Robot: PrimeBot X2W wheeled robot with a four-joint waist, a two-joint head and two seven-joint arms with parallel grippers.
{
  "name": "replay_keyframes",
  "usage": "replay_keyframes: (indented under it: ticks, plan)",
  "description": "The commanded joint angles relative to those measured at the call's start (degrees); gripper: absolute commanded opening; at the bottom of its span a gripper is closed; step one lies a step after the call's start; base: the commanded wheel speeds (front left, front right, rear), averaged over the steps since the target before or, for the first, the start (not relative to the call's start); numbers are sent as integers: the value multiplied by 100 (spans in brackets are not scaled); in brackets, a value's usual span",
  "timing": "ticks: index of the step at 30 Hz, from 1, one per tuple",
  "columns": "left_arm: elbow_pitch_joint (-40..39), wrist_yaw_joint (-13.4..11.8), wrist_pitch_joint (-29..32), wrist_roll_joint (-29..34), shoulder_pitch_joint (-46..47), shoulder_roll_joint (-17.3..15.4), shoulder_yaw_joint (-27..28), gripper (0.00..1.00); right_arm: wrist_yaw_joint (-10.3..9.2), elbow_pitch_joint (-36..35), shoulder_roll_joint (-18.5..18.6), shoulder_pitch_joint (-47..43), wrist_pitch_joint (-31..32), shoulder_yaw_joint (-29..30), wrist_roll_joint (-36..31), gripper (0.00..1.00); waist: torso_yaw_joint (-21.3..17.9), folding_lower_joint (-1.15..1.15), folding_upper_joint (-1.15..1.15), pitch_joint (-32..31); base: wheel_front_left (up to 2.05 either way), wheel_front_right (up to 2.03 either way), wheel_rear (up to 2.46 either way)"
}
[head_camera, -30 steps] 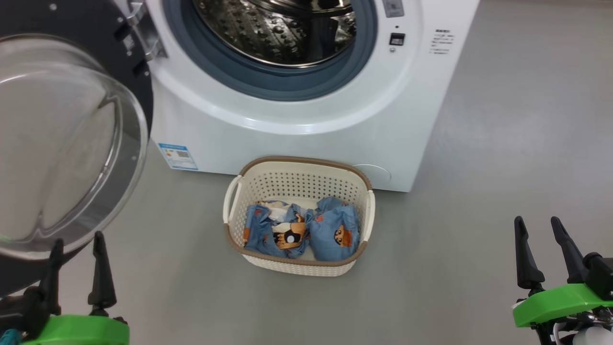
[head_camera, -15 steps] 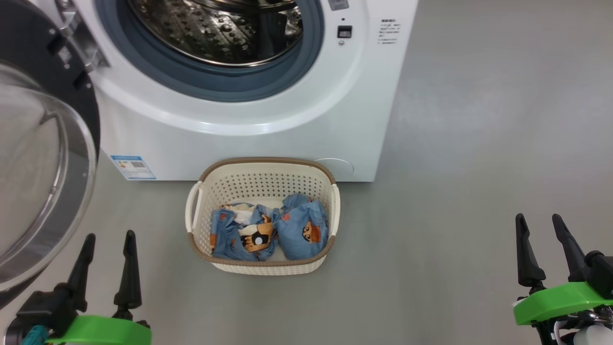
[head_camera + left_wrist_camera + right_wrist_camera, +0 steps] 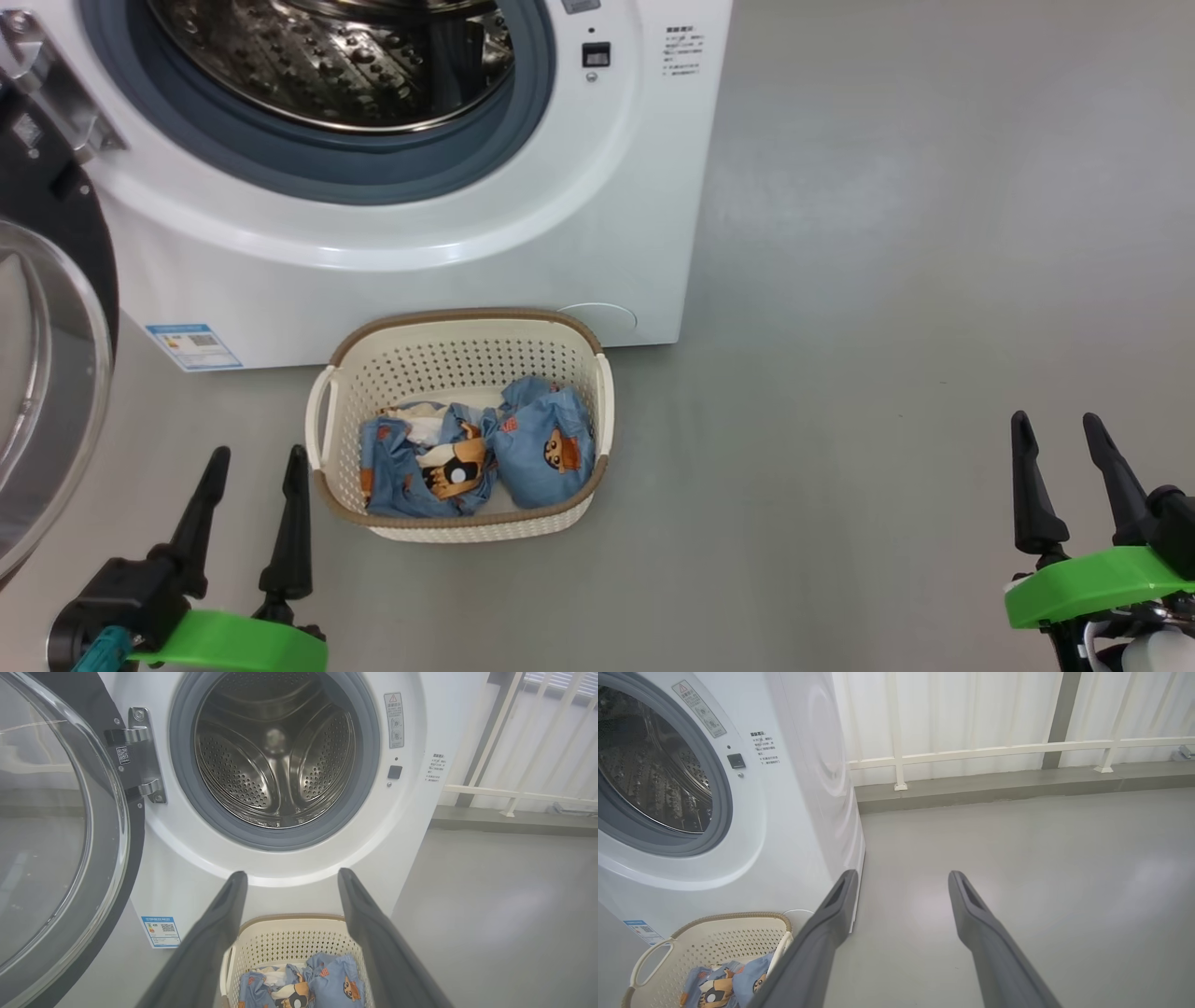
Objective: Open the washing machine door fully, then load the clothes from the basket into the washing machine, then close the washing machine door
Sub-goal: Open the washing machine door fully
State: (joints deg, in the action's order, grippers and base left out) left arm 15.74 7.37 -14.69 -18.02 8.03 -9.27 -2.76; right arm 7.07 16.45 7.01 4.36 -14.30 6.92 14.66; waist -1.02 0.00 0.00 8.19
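Door [image 3: 42, 392] hangs open at left of washer [image 3: 420, 252]. Basket [image 3: 457, 359] on floor [image 3: 887, 327] just before washer, clothes [image 3: 523, 453] bundled inside. Left gripper [image 3: 260, 453] near basket, fingers spread, empty; right gripper [image 3: 1055, 420] well apart, likewise spread, empty

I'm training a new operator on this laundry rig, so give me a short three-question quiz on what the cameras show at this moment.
1. True or false: the washing machine door is shut.
2. Multiple choice: the clothes lie A) in the left gripper; B) in the basket; C) in the right gripper.
3. Fill in the blank: the jaws of the left gripper and the right gripper both stand ____, with nothing between them.

Key: 1 false, it is swung open; 2 B; 3 open.
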Motion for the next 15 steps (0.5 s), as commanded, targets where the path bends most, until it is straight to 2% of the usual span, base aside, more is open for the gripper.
replay_keyframes:
  ticks: [1, 15]
  plan:
    - [-175, 12, -31, 14, 167, -93, 164, 100, 42, -152, 59, 169, -70, -91, -2, 100, -48, 0, 0, 16, 0, 0, 0]
    - [-247, 12, -31, -5, 177, -91, 87, 100, 42, -167, 18, 177, -70, -6, -24, 100, -125, 0, 0, 41, 0, 0, 0]
